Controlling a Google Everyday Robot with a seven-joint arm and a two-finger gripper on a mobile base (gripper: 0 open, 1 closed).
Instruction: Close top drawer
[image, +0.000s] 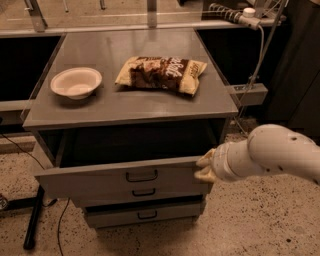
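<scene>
The top drawer (120, 176) is a wide grey box with a flat front and a small black wire handle (141, 175) at its centre. It stands partly pulled out under the cabinet top, its dark inside showing. My gripper (204, 166) sits at the right end of the drawer front, its pale fingertips against the front's upper right corner. The white arm reaches in from the right.
A white bowl (76, 83) and a brown snack bag (161, 73) lie on the grey cabinet top (130, 102). Two more grey drawer fronts (142, 212) sit below. A black stand leg (35, 220) is at lower left. A cable and power strip (235, 15) are at upper right.
</scene>
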